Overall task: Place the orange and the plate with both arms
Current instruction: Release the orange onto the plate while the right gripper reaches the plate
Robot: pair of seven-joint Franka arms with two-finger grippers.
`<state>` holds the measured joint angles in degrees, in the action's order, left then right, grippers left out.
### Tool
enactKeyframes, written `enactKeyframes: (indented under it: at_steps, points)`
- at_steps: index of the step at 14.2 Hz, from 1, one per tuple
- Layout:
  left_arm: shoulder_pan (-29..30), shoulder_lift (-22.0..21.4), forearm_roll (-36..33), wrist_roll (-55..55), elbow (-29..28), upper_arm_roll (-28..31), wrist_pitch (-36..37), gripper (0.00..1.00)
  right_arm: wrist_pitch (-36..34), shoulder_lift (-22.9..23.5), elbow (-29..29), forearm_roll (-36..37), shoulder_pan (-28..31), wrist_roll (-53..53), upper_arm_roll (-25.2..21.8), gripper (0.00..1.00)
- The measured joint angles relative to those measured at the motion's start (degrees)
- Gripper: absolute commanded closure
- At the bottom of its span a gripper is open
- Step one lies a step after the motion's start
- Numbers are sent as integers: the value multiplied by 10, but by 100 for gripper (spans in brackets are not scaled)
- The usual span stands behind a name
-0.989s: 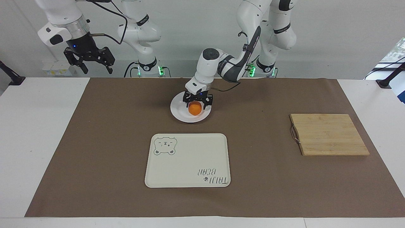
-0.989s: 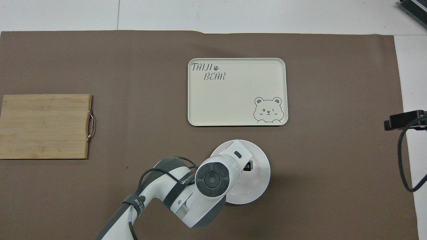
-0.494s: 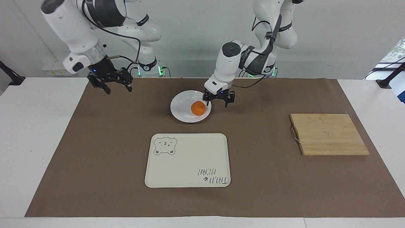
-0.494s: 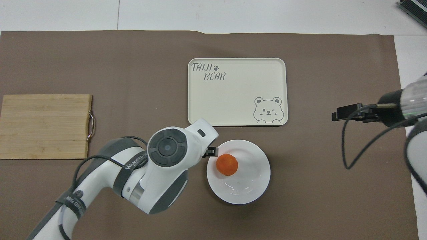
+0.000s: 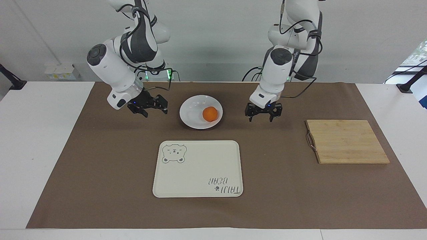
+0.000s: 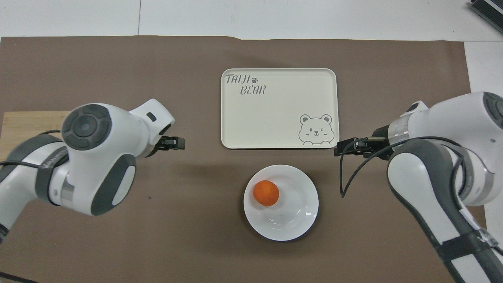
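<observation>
A small round bright-orange fruit is being carried by a round glossy white shallow plate, sitting off-centre on it, toward the left arm's end of the desk. The plate is resting on the brown mat that is covering the white desk, nearer to the robots than the cream rectangular tray with a bear drawing and lettering; plate and tray are lying near each other but apart.

The left gripper is being held well above the mat between the plate and the rectangular bamboo cutting board with a metal handle, jaws standing apart, nothing between them. The right gripper is being held well above the mat beside the plate, toward the right arm's end, tilted toward the plate, jaws likewise apart and empty. Neither gripper is touching plate or fruit.

The cutting board is lying well apart from the plate, at the left arm's end of the mat.
</observation>
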<state>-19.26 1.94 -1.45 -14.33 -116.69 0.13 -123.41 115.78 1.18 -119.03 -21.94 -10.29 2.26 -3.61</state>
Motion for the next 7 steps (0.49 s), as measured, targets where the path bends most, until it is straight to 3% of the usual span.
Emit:
enactKeyframes:
  at_steps: [5, 7]
  points:
    - [117, -38, -1, 129, 18, 1, 8, 0, 95, 0, -92, -68, -56, 30, 1, 0]
    - [149, -45, -1, 168, 64, 1, 71, 0, 103, 0, -107, -69, -73, 30, 1, 0]
